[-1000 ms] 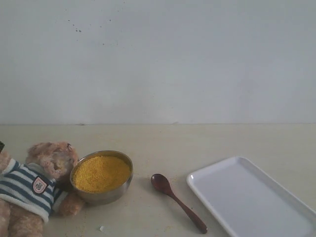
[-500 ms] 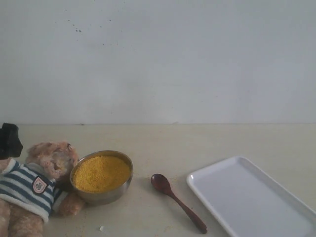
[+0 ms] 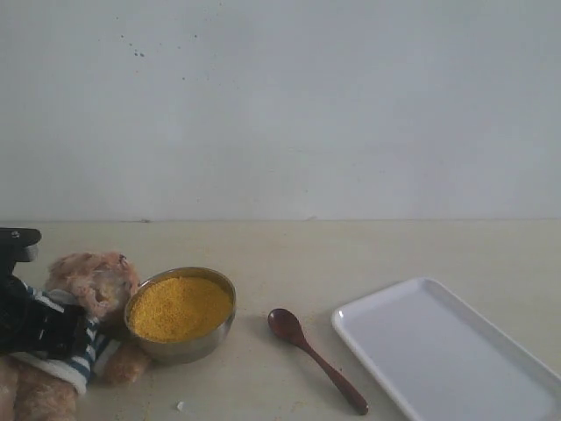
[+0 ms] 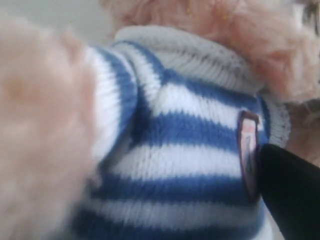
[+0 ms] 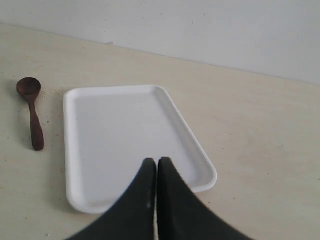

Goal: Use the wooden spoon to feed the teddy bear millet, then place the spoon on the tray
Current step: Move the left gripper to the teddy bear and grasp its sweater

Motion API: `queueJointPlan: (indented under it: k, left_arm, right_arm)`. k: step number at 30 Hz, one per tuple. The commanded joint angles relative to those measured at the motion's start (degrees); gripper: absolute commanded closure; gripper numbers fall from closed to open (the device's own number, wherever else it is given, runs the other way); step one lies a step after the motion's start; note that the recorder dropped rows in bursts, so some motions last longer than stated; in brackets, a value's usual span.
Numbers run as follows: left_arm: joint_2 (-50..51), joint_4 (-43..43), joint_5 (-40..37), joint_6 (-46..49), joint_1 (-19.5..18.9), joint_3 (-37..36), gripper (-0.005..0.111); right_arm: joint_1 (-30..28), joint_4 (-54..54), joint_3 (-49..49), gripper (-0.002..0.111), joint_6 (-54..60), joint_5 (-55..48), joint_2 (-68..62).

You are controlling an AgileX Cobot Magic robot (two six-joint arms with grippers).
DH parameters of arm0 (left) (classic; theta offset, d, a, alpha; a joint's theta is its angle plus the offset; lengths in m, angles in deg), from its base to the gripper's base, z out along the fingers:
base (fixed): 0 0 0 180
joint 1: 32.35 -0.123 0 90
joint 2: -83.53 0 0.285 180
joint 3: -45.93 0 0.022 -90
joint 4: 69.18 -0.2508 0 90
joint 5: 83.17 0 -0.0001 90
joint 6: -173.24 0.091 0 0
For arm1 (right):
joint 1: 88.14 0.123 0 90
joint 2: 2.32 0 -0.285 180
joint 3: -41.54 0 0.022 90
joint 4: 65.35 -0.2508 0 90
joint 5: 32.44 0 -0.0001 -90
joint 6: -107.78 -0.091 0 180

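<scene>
Filling a small round steel bowl (image 3: 184,349) near the beige bench's (image 3: 289,250) front-left corner, fine yellow millet (image 3: 180,307) is reaching the rim. The flat white rectangular tray (image 3: 438,351) is sitting front-right. The black left gripper (image 3: 44,326), having dropped since half a second ago, is now covering the fuzzy light-brown teddy bear's (image 3: 92,281) striped chest, fingers spread wide. The slim dark reddish-brown wooden spoon (image 3: 311,355) is lying between bowl and tray. The black right gripper (image 5: 154,165), fingers pressed together, is hovering short of the tray.

I get soft, even light on the exterior view, flat and a little dim. The wall (image 3: 351,114) comes out pale grey-blue, with dark specks at upper left. Shadows are faint: a thin one under the bowl (image 3: 184,348), another hugging the spoon (image 3: 320,363). The whole frame is slightly grainy. My left wrist view sits too close: the bear (image 4: 190,130) fills it, its fur at the left smeared out of focus, the knit in the middle sharper. The right wrist view is brighter and crisp, the tray (image 5: 125,140) nearly washed-out white.
</scene>
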Motion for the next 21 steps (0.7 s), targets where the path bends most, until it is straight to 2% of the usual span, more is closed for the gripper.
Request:
queueJointPlan:
  k: [1,4,5,7,9,11,12,17,21]
  left_arm:
    - [4.00,1.36,7.93,-0.92,0.05,-0.17,-0.001]
    - [5.73,1.82,8.87,-3.19,0.05,0.15,0.001]
    - [6.20,1.82,8.87,-3.98,0.05,0.27,0.005]
    - [6.77,1.82,9.01,-4.07,0.05,0.49,0.022]
    - [6.75,1.82,9.01,-4.07,0.05,0.48,0.055]
    - [6.75,1.82,8.88,-3.70,0.05,0.48,0.094]
    - [6.75,1.56,8.73,-3.41,0.05,0.48,0.101]
    - [4.04,1.54,4.82,-3.74,-0.44,0.48,0.103]
    - [-3.31,1.54,1.18,-3.74,-2.67,0.48,0.103]
  right_arm:
    - [0.21,-0.03,-0.03,0.108,0.03,0.38,0.25]
    - [0.21,-0.03,-0.03,0.108,0.03,0.38,0.25]
    - [0.21,-0.03,-0.03,0.108,0.03,0.38,0.25]
    - [0.21,-0.03,-0.03,0.108,0.03,0.38,0.25]
    - [0.21,-0.03,-0.03,0.108,0.03,0.38,0.25]
    - [0.21,-0.03,-0.03,0.108,0.03,0.38,0.25]
    - [0.21,-0.03,-0.03,0.108,0.03,0.38,0.25]
    - [0.21,-0.03,-0.03,0.108,0.03,0.38,0.25]
    - [0.21,-0.03,-0.03,0.108,0.03,0.38,0.25]
